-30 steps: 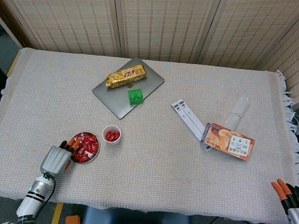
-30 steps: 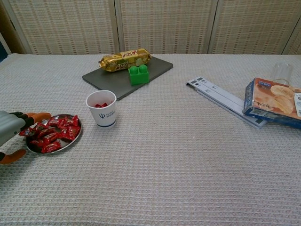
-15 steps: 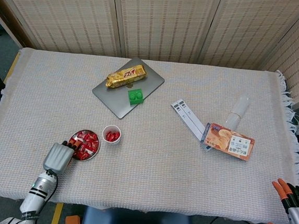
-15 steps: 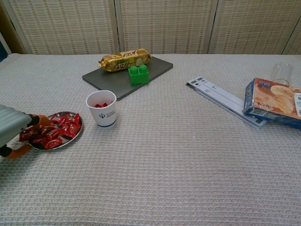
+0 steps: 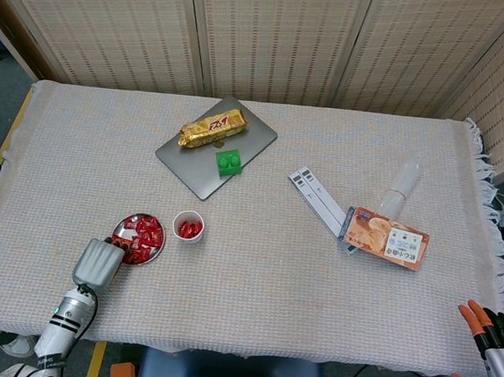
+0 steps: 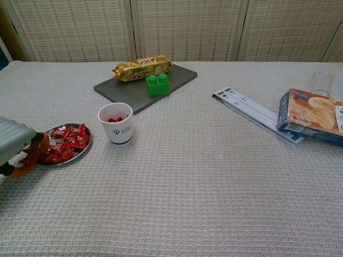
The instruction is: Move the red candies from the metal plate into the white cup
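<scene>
The metal plate point(image 5: 124, 225) lies near the table's front left with several red candies point(image 5: 146, 234) heaped on it. Just right of it stands the white cup point(image 5: 188, 227), which has a few red candies inside. My left hand point(image 5: 98, 263) is at the plate's near-left rim, palm down, its fingers curled onto the candies there. In the chest view the left hand point(image 6: 17, 145) has its orange fingertips point(image 6: 39, 143) down among the candies point(image 6: 67, 143) on the plate point(image 6: 86, 148), left of the cup point(image 6: 116, 123). Whether it holds one is hidden. My right hand point(image 5: 493, 337) hangs off the front right corner, holding nothing.
A grey slab point(image 5: 216, 147) at the back holds a gold snack bar point(image 5: 211, 128) and a green block point(image 5: 229, 162). To the right lie a white strip point(image 5: 317, 198), a biscuit box point(image 5: 387, 238) and a clear plastic cup point(image 5: 401, 185) on its side.
My left hand has barely moved. The plate has shifted slightly away from me, and the candies on it are rearranged. The right hand is still.
</scene>
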Available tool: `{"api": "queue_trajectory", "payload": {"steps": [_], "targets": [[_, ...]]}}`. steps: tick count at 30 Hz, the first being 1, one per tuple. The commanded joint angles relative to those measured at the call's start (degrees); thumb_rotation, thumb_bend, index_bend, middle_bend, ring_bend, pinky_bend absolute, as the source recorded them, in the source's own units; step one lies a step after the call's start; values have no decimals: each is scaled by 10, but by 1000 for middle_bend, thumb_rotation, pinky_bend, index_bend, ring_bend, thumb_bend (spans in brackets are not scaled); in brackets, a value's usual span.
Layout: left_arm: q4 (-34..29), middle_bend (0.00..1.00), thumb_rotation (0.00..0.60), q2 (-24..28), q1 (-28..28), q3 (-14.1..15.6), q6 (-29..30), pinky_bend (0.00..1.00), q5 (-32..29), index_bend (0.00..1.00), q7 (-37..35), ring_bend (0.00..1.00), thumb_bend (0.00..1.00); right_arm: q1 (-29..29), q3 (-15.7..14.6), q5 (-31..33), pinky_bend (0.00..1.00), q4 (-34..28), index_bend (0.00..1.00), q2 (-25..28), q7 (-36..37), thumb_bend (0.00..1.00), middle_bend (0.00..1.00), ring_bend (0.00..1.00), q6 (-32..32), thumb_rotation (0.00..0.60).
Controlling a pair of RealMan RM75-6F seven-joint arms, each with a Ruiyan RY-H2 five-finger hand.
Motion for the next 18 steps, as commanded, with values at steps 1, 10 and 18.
{"api": "queue_trajectory", "payload": {"steps": [1, 10, 18], "targets": [[-7, 541, 600, 4, 1, 3, 3, 1000, 7, 472, -3, 549, 395, 0, 0, 1, 0, 0, 0, 0, -1, 43, 0, 0, -1, 600], [-3, 607, 600, 3, -1, -7, 9, 1000, 15, 526, -23, 586, 412, -1, 0, 0, 0, 1, 0, 0, 2, 43, 0, 0, 2, 600], [-75, 608, 600, 22, -38, -44, 15, 1000, 40, 527, -20, 593, 418, 2, 1, 4, 0, -1, 0, -1, -2, 43, 0, 0, -5, 600]]}}
